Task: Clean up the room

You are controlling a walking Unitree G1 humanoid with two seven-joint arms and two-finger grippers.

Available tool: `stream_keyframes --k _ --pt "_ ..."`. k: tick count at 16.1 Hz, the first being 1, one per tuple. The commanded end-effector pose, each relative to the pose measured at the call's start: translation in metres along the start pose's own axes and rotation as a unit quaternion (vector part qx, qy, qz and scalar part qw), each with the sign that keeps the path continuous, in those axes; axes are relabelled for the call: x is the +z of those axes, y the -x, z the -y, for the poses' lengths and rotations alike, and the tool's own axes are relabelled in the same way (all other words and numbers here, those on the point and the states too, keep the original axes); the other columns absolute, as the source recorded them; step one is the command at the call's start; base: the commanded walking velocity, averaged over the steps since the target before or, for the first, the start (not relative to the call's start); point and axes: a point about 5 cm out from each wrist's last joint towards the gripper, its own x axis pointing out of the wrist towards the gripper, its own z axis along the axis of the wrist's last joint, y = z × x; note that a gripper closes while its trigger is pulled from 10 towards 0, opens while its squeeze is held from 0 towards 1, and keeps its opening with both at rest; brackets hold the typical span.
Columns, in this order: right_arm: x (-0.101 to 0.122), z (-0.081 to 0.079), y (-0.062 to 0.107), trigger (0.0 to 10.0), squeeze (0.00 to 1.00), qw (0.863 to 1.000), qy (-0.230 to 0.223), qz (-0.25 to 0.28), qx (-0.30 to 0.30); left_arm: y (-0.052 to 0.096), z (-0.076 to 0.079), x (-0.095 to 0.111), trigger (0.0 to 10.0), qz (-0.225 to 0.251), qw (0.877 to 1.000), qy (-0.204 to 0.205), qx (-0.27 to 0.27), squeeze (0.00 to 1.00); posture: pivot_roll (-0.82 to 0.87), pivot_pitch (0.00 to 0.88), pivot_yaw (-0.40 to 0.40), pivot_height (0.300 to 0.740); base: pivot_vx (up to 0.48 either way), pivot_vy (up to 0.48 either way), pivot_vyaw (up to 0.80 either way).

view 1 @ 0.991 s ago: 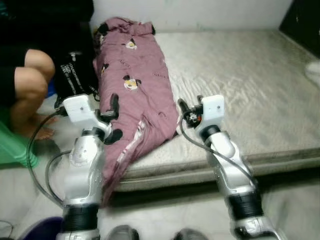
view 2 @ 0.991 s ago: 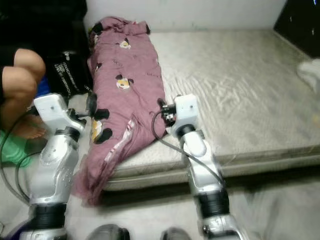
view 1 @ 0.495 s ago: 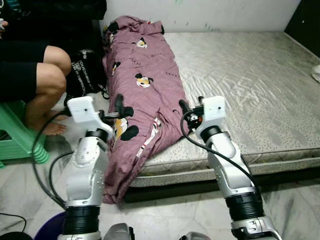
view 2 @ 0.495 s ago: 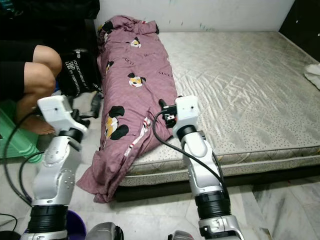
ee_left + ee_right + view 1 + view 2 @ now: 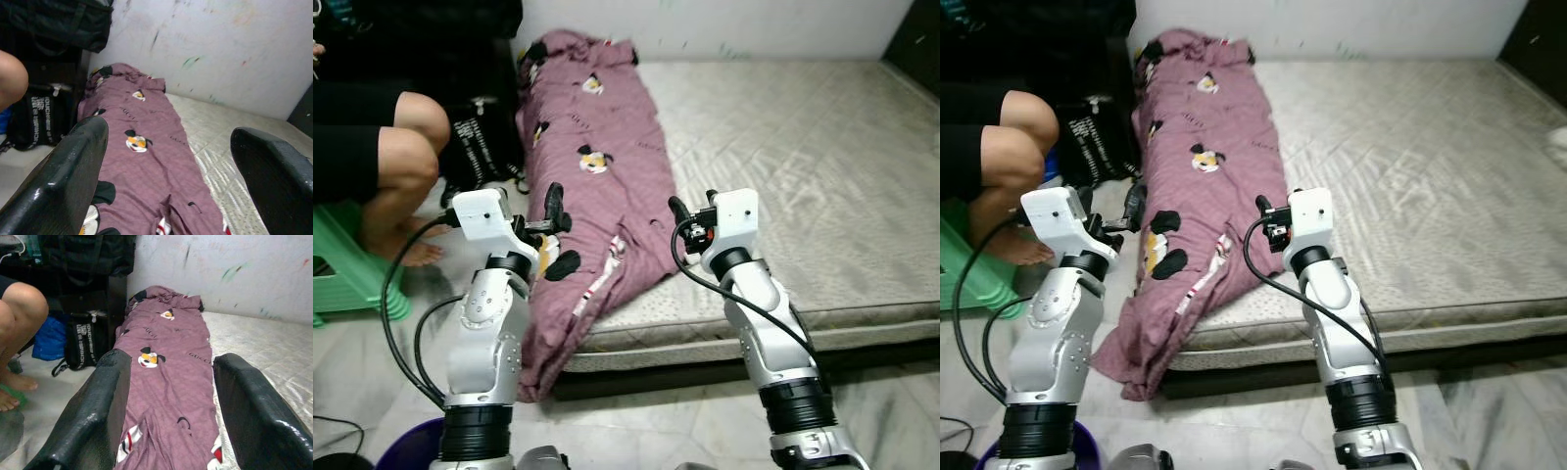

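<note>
A mauve blanket [image 5: 597, 166] printed with cartoon mice lies lengthwise along the left side of a bare grey mattress [image 5: 822, 186]. Its near end hangs over the mattress corner down to the floor. My left gripper [image 5: 551, 208] hovers at the blanket's left edge near that end. It is open, and its wide-spread fingers [image 5: 73, 166] frame the blanket with nothing between them. My right gripper [image 5: 675, 211] hovers at the blanket's right edge over the mattress. It is also open and holds nothing, its fingers [image 5: 105, 401] framing the blanket [image 5: 166, 357].
A person [image 5: 406, 147] sits on a green stool [image 5: 342, 274] at the left, bare feet on the floor. A black bag [image 5: 480, 147] stands between the person and the mattress. A purple bin [image 5: 411, 450] is by my left side. Dark furniture [image 5: 925, 39] stands at the far right.
The whole picture has shifted and sharpened as the camera moved. Both arms keep the same pose on either side of the blanket's near end, fingers still spread.
</note>
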Motion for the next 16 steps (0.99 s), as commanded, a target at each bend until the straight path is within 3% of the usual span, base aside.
stream_keyframes --k 1,8,14,16 --pt "0.0007 0.0017 -0.0004 10.0 0.0 1.0 -0.001 -0.001 -0.005 -0.0002 0.0016 0.0038 10.0 0.008 1.0 -0.003 -0.008 0.0 0.01 0.0 -0.017 0.74 0.311 0.0 0.0" --pt "0.0007 0.0026 -0.0011 10.0 0.0 1.0 -0.002 -0.001 -0.007 -0.0008 0.0014 0.0035 10.0 0.006 1.0 -0.006 -0.007 0.0 0.01 0.001 -0.017 0.74 0.288 0.0 0.0" --pt "-0.0007 0.0033 -0.0021 10.0 0.0 1.0 -0.007 -0.008 -0.009 -0.0036 -0.002 -0.0013 10.0 -0.014 0.999 -0.006 0.029 0.0 0.02 0.0 -0.017 0.74 0.0 0.0 -0.17" --pt "0.0018 0.0002 -0.0002 10.0 0.0 1.0 -0.008 -0.002 -0.004 -0.0023 0.0007 -0.0021 10.0 -0.015 1.0 0.003 0.021 0.0 0.02 0.005 -0.012 0.74 0.0 0.403 0.0"
